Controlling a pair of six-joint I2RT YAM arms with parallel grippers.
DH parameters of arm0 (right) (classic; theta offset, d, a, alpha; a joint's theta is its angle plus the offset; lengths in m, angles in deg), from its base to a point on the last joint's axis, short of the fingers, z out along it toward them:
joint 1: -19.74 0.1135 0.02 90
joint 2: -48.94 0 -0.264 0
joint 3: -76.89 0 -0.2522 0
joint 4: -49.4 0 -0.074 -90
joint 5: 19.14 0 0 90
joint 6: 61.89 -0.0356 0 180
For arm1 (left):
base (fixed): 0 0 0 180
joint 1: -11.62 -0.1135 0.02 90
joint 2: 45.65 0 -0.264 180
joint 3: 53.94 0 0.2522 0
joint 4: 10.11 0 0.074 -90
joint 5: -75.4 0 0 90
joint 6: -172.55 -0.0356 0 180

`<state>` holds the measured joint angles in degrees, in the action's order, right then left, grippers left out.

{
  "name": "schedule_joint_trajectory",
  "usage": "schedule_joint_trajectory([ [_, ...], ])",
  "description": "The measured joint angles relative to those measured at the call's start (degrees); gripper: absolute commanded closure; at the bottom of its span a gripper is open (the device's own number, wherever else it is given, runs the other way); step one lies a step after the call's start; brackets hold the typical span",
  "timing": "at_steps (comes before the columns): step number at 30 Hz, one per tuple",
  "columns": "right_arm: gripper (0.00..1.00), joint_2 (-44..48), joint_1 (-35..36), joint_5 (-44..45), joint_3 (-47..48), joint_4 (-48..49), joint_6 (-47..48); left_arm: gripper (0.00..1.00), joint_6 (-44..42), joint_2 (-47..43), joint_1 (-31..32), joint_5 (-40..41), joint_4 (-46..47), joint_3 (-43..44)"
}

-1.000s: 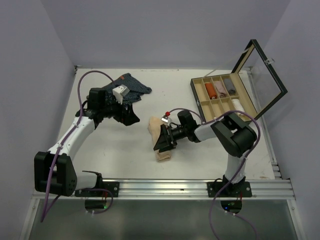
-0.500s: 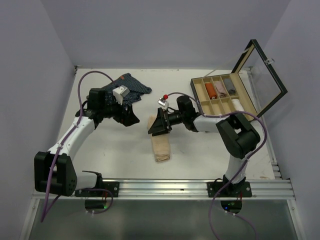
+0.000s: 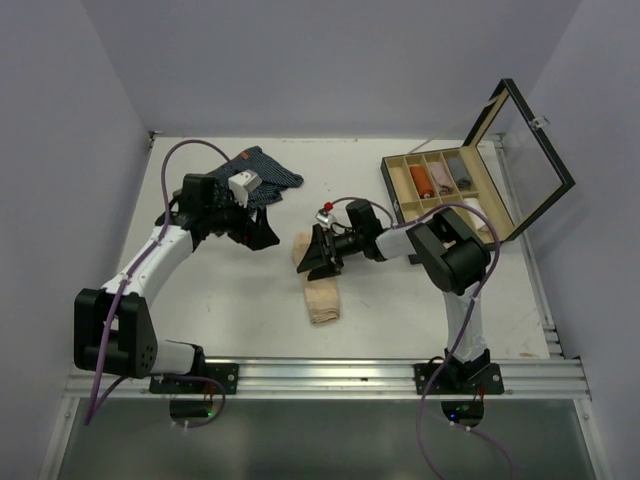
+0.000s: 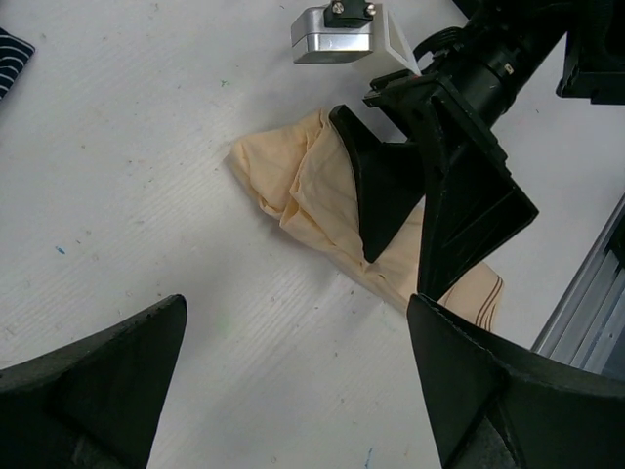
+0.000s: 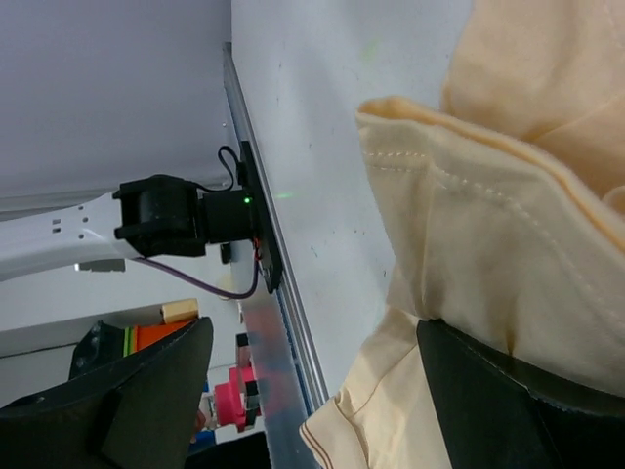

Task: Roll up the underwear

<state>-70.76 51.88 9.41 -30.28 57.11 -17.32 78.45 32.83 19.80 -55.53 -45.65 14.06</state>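
Observation:
The beige underwear (image 3: 321,297) lies as a long folded strip on the white table, near the middle. My right gripper (image 3: 318,256) is open over its middle, with one finger pressed against the bunched cloth (image 5: 508,195) and the other off it. In the left wrist view the beige cloth (image 4: 293,186) lies under the right gripper's black fingers (image 4: 386,191). My left gripper (image 3: 258,229) is open and empty, just left of the beige cloth (image 4: 303,391). The navy striped underwear (image 3: 268,172) lies crumpled at the far left. The pink-and-white one does not show on the table.
The compartmented wooden box (image 3: 392,185) stands open at the far right with its glass lid (image 3: 525,150) raised and several rolled items inside. The metal rail (image 3: 330,375) runs along the near edge. Purple walls close in on three sides.
My right gripper has moved from the near part of the beige underwear to its middle. The cloth lies about as long as before. The left arm has hardly moved.

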Motion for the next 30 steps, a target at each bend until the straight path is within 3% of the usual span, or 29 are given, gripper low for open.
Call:
schedule_joint_trajectory([
  [7, 0.09, -5.05, 0.09, -0.04, 6.36, 2.78, -5.09, 0.02, -0.66, 0.00, -0.11, 1.03, -0.20, 0.00],
  [18, 0.08, -9.90, -1.01, 5.03, 10.03, 20.35, -23.21, 0.03, -2.78, -0.31, -1.11, 1.27, -0.39, 0.00],
  [30, 0.10, -10.43, -4.33, 9.73, 20.11, 16.26, -18.95, 0.04, -2.75, -1.36, -1.16, 1.33, -0.07, 0.00],
])
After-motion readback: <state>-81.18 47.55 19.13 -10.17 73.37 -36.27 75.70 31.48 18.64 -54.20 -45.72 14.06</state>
